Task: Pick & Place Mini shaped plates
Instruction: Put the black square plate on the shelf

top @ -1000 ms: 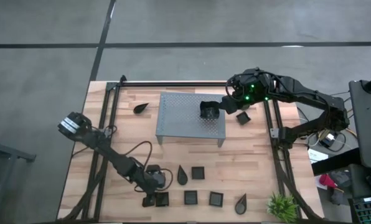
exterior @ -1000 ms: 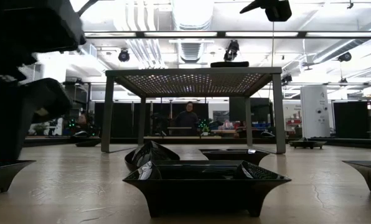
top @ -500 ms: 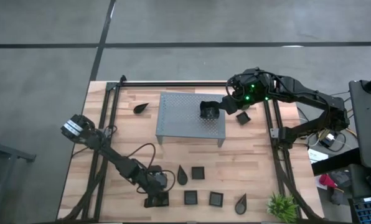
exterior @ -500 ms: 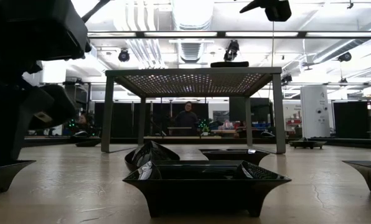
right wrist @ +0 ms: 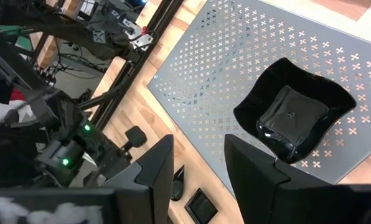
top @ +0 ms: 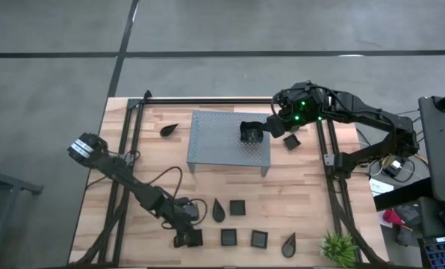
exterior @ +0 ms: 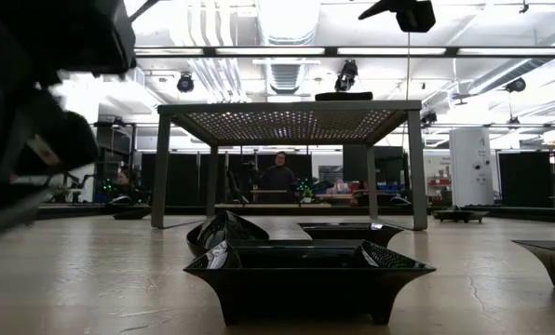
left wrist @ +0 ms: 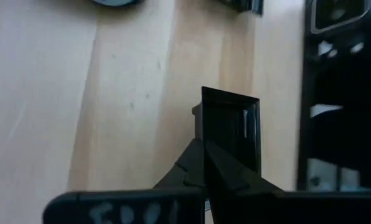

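Note:
My left gripper (left wrist: 204, 146) is shut on a small black square plate (left wrist: 230, 124) at the table's near left (top: 195, 237). In the low view the plate is a tilted dark blur (exterior: 12, 212). My right gripper (right wrist: 201, 180) hovers open above the grey perforated rack (top: 230, 146), holding nothing. Beyond its fingers another black plate (right wrist: 291, 112) rests by its base on the rack top. More square and teardrop plates (top: 237, 207) lie along the near side. My left gripper pinches the square plate's raised rim (left wrist: 198, 124) between its two shut fingers, on the plate's left side. The fingers slant downward from the table's far left. The plate is tilted and up off the table.
A teardrop plate (top: 169, 128) lies left of the rack and a square one (top: 291, 140) right of it. Near the front edge are a teardrop (top: 219, 211), three squares (top: 228, 237) (top: 259, 239) and a teardrop (top: 288, 243). A green plant (top: 338, 246) stands at the near right corner.
My left gripper has taken hold of the square plate, rolled a little and risen slightly. The plate, which stood flat on the table at the low view's left, is now off the wood and tilted.

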{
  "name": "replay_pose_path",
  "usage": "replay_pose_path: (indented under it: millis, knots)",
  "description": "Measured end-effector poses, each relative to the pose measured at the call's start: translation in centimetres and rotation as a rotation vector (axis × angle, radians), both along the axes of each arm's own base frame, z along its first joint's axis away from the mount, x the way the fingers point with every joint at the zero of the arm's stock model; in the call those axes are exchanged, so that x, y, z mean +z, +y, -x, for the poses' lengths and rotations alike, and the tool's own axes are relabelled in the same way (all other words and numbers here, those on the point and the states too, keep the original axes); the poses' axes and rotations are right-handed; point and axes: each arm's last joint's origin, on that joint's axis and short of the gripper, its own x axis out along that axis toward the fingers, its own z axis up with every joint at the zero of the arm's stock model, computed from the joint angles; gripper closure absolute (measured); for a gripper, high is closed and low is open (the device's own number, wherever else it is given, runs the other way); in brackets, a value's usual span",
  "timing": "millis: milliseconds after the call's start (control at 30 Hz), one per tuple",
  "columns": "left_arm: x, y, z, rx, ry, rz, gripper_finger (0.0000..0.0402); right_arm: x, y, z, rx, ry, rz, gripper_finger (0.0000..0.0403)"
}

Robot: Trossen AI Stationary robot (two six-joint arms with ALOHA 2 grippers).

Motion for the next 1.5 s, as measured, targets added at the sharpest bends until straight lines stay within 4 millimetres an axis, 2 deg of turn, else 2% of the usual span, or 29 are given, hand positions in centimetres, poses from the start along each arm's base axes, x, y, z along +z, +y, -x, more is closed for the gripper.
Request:
replay_pose_path:
  millis: [200,400,600,767,900,1100,1333,1500]
  knots:
    - [4.0,2.4,0.6,0.232,-0.029,0.112,0.0401,0.3,0.1,0.4,0.028,-0.015,0.040,0.0266]
    - [7.7,6.8,1.7,0.670,-0.041,0.258,0.0401,0.8,0.2,1.0,0.061,-0.036,0.095,0.0277]
    - [11.8,11.4,2.2,0.915,-0.216,0.360,0.0401,1.2,0.3,1.2,0.085,-0.066,0.141,0.0274]
    - [14.7,15.2,2.3,1.048,-0.363,0.327,0.0401,1.2,0.3,1.2,0.091,-0.065,0.150,0.0268]
    - [15.3,18.3,2.5,1.168,-0.354,0.283,0.0401,1.2,0.3,1.3,0.093,-0.064,0.153,0.0272]
    - [14.7,22.1,2.6,1.261,-0.283,0.295,0.0401,1.2,0.3,1.2,0.091,-0.064,0.155,0.0283]
    - [13.7,24.1,2.2,1.347,-0.250,0.265,0.0401,1.2,0.3,1.2,0.100,-0.062,0.167,0.0289]
    - [12.4,24.6,1.2,1.347,-0.179,0.258,0.0401,1.1,0.3,1.2,0.109,-0.058,0.177,0.0285]
